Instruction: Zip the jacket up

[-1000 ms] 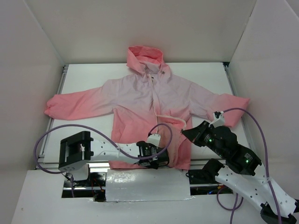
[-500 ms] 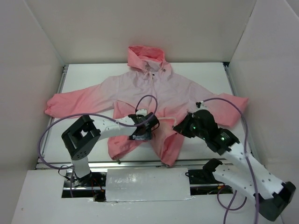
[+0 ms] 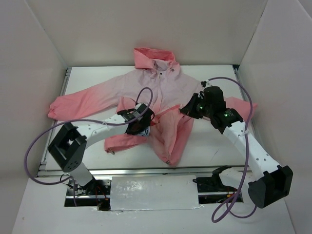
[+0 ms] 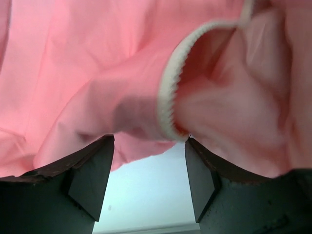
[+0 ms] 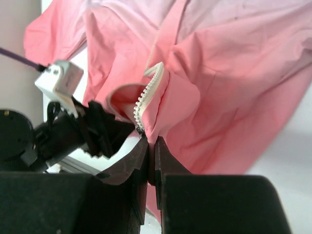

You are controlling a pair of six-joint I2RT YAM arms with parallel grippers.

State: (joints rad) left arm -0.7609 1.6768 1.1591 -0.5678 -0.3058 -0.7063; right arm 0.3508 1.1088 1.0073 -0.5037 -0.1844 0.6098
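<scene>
Top view, jacket: we see the long-sleeved hooded rain jacket (image 3: pixel 161 87), pale pink at the chest and coral at hem, cuffs and hood, lying on the flat white table (image 3: pixel 219 146), with the hood toward the far wall, a sleeve out to each side, and both front panels bunched up toward the middle
Top view, left gripper: our black two-finger left gripper (image 3: pixel 140 127) sits at the coral fold of the front panel on its own side; from here we cannot tell how its jaws stand
Top view, right gripper: our black two-finger right gripper (image 3: pixel 186 110) is at the edge of the other front panel, which hangs down from it toward the near edge
Left wrist view, left gripper: the left gripper (image 4: pixel 148 170) is released, its fingers (image 4: pixel 92 170) well apart with bare table (image 4: pixel 146 200) between them
Left wrist view, jacket: coral fabric (image 4: pixel 87 73) fills the upper part, and the white toothed zipper tape (image 4: pixel 167 92) curves down to end just beside one fingertip; we cannot tell if they touch
Right wrist view, right gripper: the right gripper (image 5: pixel 150 156) is clenched on the jacket (image 5: pixel 234 87), at the panel edge just below the zipper tape (image 5: pixel 146 100)
Right wrist view, left gripper: the left gripper (image 5: pixel 119 130), carrying a small white box (image 5: pixel 58 80), lies near the same fold
</scene>
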